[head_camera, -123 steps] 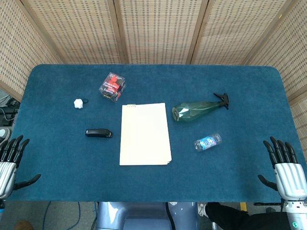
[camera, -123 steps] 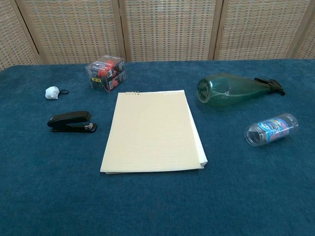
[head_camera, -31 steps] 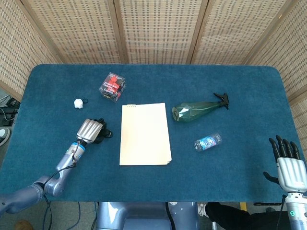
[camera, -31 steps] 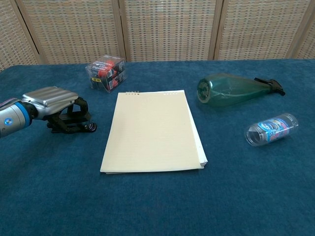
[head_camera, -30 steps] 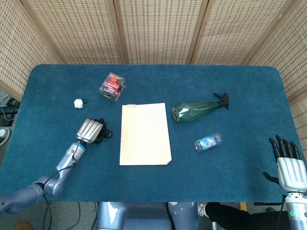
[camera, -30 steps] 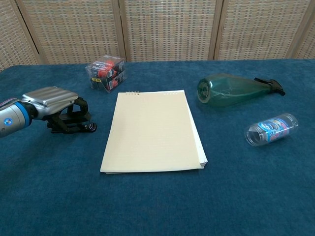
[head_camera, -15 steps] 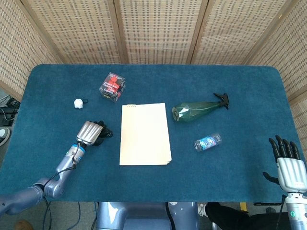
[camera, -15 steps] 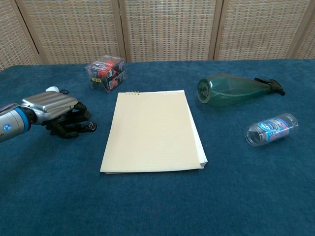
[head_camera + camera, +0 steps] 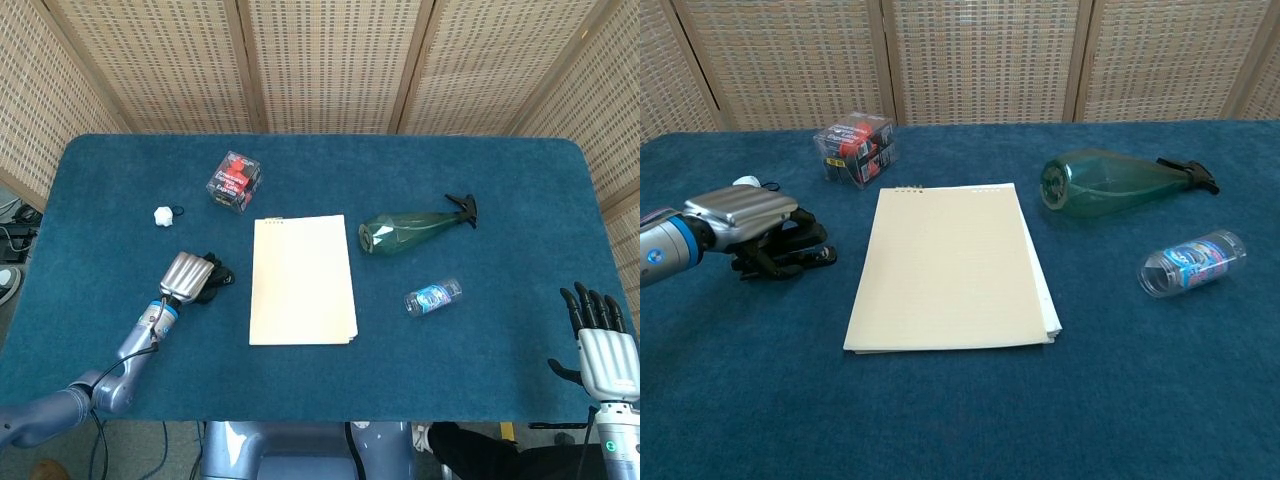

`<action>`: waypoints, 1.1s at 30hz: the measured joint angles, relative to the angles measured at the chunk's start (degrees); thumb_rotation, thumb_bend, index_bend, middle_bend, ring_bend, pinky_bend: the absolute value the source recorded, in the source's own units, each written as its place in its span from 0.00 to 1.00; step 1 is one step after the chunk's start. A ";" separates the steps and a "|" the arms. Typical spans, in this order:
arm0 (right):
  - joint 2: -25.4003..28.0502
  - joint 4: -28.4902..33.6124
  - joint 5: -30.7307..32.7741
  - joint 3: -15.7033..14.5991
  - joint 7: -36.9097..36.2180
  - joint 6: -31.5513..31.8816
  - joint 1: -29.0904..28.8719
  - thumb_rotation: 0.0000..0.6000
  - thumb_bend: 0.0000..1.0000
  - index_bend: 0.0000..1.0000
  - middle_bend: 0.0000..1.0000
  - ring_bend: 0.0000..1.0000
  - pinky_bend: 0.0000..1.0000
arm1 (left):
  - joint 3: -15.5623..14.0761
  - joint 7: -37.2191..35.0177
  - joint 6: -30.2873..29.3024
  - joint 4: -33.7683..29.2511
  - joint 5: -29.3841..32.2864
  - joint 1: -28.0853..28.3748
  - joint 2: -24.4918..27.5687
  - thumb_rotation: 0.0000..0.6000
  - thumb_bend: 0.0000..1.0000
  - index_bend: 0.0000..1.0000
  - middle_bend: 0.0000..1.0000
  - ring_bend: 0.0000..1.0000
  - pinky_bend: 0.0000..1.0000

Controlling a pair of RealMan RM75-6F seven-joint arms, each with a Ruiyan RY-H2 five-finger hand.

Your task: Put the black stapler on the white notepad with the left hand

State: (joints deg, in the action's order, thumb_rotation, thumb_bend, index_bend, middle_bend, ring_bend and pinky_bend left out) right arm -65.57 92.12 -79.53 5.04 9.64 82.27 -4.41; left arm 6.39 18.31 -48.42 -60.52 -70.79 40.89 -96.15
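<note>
The black stapler [image 9: 216, 274] [image 9: 812, 256] lies left of the white notepad [image 9: 302, 280] [image 9: 950, 265], mostly covered by my left hand [image 9: 188, 277] [image 9: 748, 226]. The hand's dark fingers [image 9: 790, 245] curl around the stapler's body and grip it. The stapler is still on the cloth. A gap of blue cloth separates it from the notepad's left edge. My right hand [image 9: 600, 345] hovers at the near right corner of the table, fingers spread, holding nothing; only the head view shows it.
A clear box with red contents [image 9: 235, 182] [image 9: 856, 149] and a small white object [image 9: 164, 215] [image 9: 745, 183] lie behind the stapler. Right of the notepad lie a green spray bottle [image 9: 410, 230] [image 9: 1110, 182] and a small plastic bottle [image 9: 433, 296] [image 9: 1192, 262].
My left hand came from the table's near left edge to the stapler. Over the last second its fingers closed tighter around the stapler. The right hand has barely moved.
</note>
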 measured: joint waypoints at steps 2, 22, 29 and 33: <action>0.06 0.11 -0.08 -0.01 -0.09 0.12 0.05 1.00 0.00 0.00 0.00 0.00 0.00 | 0.35 -0.21 -0.85 -1.67 -0.47 0.09 0.96 1.00 0.65 0.62 0.51 0.55 0.69; 0.50 -0.67 1.85 0.59 -1.57 -0.93 -0.07 1.00 0.00 0.00 0.00 0.00 0.00 | 4.48 6.81 -0.25 -14.67 -5.52 10.29 4.02 1.00 0.64 0.63 0.51 0.56 0.69; 0.67 -1.46 3.37 0.95 -2.43 -1.44 0.10 1.00 0.00 0.00 0.00 0.00 0.00 | 4.04 6.75 2.57 -7.94 -5.59 13.61 -2.54 1.00 0.62 0.63 0.51 0.56 0.69; 0.76 -2.21 4.39 1.20 -2.91 -1.79 0.23 1.00 0.00 0.00 0.00 0.00 0.00 | 3.38 5.32 3.35 -4.16 -6.52 14.91 -5.17 1.00 0.61 0.63 0.51 0.56 0.69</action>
State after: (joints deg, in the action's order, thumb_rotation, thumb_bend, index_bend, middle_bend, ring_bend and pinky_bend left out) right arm -64.81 89.91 -75.15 6.24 6.74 80.48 -4.18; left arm 9.76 23.63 -45.07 -64.67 -77.31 55.81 -101.32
